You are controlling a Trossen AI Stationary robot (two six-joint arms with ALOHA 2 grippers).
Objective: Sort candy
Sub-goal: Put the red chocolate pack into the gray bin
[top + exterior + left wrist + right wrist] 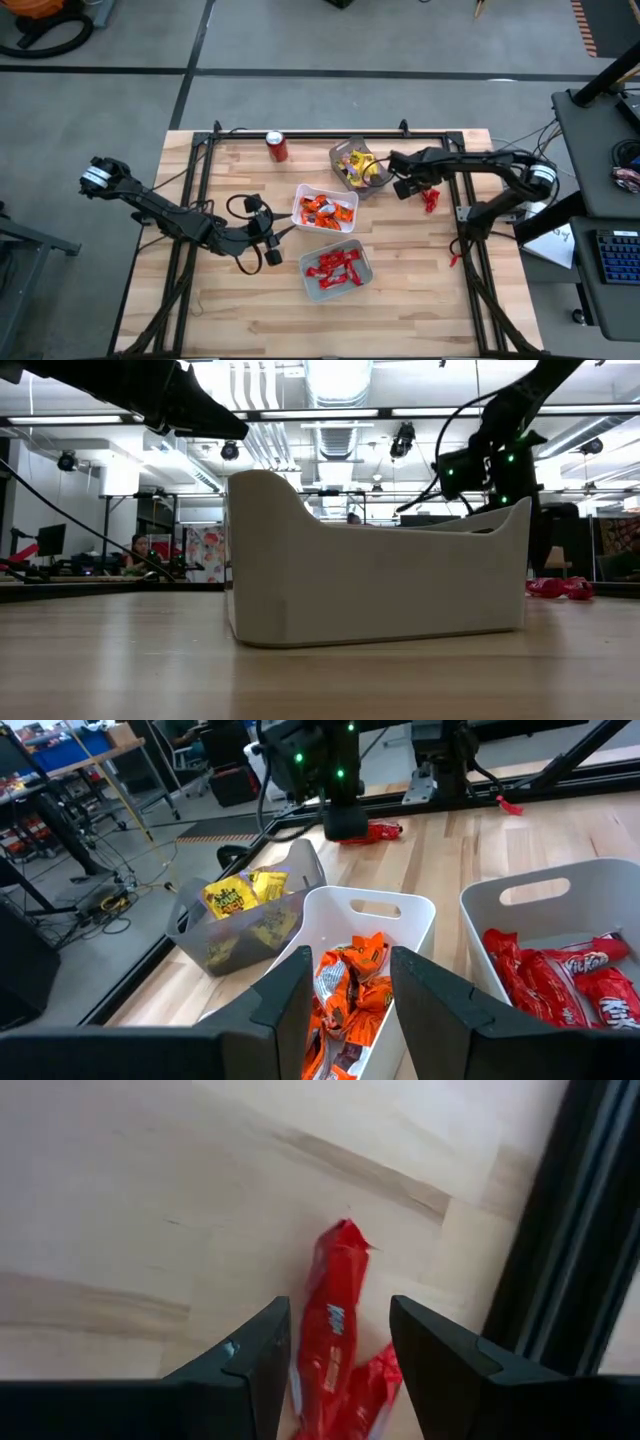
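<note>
- Right pincer hangs over the counter beside the yellow tray, fingers parted, gripping nothing
- Red candy lies on the counter in the gap between those fingers
- Left pincer, fingers parted and empty, hovers near the tray of orange candy
</note>
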